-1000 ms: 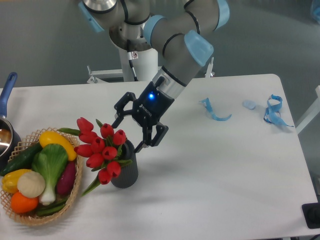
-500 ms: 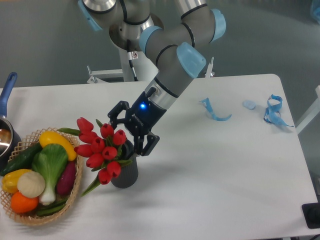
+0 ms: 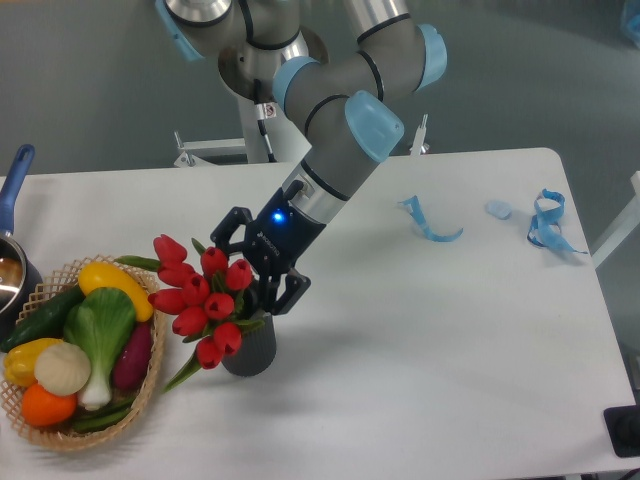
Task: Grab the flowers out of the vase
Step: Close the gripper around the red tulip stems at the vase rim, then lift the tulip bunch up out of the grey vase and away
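Flowers (image 3: 205,300) in vase (image 3: 250,345), touching end effector (image 3: 252,273).

The end effector (image 3: 246,270), fingers spread, straddles the flowers (image 3: 203,297) above the vase (image 3: 254,345) on the bench (image 3: 420,340).

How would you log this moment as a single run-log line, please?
phase: approach | tool: open, at the flowers, jaws either side of the top buds | flowers: in vase, not lifted | vase: upright on table
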